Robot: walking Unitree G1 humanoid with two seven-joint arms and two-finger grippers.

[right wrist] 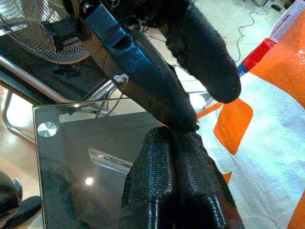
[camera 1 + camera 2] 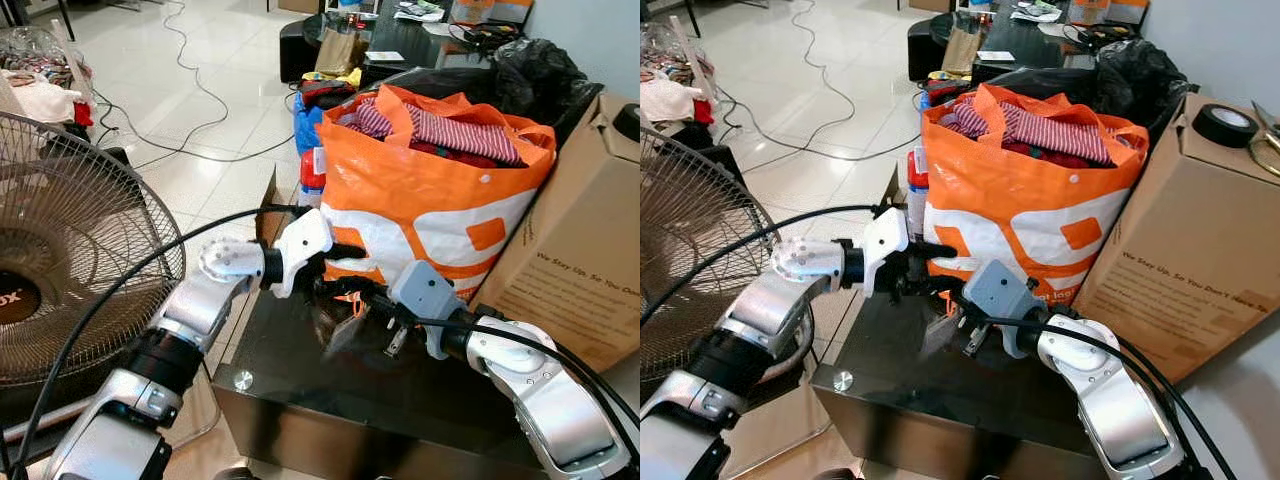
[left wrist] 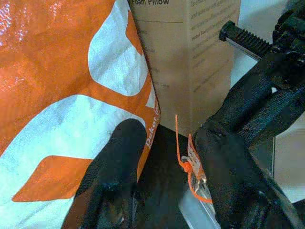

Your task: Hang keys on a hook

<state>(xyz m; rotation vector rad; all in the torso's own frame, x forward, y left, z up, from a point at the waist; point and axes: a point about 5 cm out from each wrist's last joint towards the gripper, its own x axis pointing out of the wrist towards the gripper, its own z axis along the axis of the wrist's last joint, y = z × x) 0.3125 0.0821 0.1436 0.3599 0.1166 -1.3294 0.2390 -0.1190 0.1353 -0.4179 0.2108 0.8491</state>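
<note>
left gripper point(image 3: 162, 157) jaws: apart, one black finger point(image 3: 125, 143) against the orange bag, the other beside an orange tag; gap between them holds nothing that I can make out

right gripper point(image 1: 176, 138) jaws: closed, both fingers pressed side by side in right wrist view; whether anything is pinched between them cannot be told

keys point(image 3: 193, 164): small orange tag with a thin orange tie and a metal bit, low over the dark glass worktop point(image 2: 400, 400), touching or just beside the inner face of the left gripper's far finger; key shapes themselves too small to confirm

key axis: tag hangs roughly upright, tie loop pointing up; long axis runs along the fingers, not across them

which arm nearer: both grippers meet at the same spot in front of the bag, tips touching or almost; left gripper looks the closer to the tag; judged, a handover or regrasp is in hand

bag point(image 2: 430, 200): orange and white, full of clothes, standing on the worktop just behind the jaws

box point(image 2: 585, 240): cardboard, just beside the bag on the robot's right

hook: none identified in these views; judged, hanging step not yet begun

risk: judged, tag slips onto the glass if the fingers part
</note>
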